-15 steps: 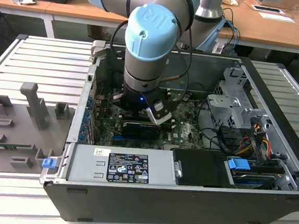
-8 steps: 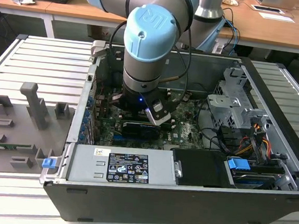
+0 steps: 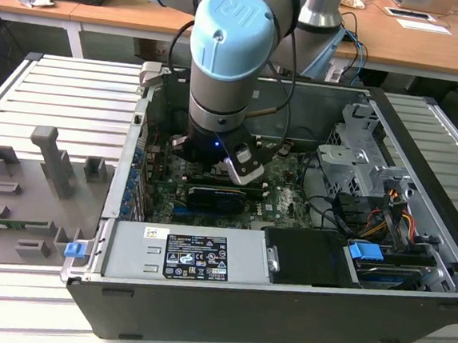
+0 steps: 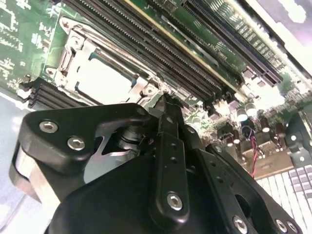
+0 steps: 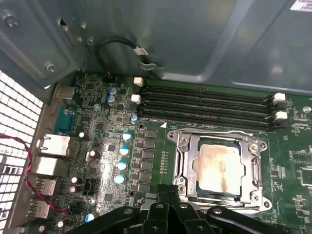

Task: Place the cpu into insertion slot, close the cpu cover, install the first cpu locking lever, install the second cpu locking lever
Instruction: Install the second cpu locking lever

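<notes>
Inside the open case, the gripper hangs low over the green board, fingers pressed together on nothing.

Both wrist views show the cpu lying flat in the slot, with the cover down around it, silvery top showing through the opening. Fingertips sit just beside the cover's edge, near the black memory slots; contact cannot be told.
</notes>
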